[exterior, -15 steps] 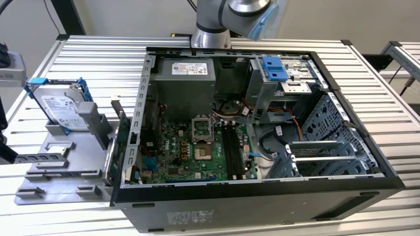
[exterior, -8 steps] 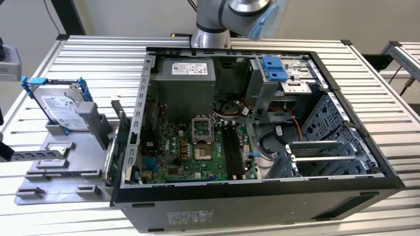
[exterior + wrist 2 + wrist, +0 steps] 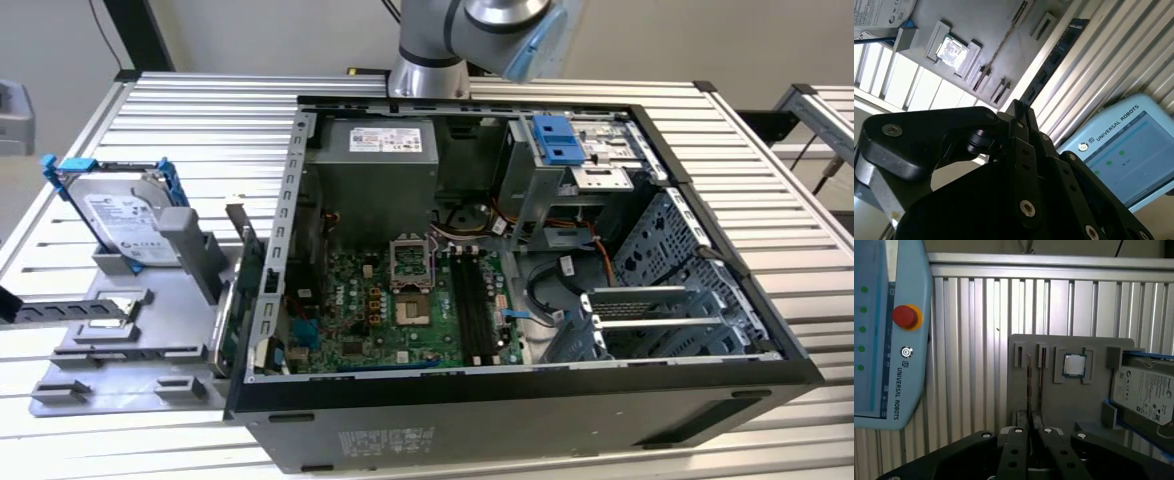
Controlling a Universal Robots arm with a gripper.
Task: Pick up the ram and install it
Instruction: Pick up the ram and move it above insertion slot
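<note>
Where the open computer case point(image 3: 534, 385) sits, a slatted table point(image 3: 200, 110) spreads.

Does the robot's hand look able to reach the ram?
Yes: the ram is already held between the fingers, raised above the grey holder.

Shiny ribbed metal table point(image 3: 200, 110), matt grey plastic tray point(image 3: 94, 365), matt black hand point(image 3: 1030, 415).
</note>
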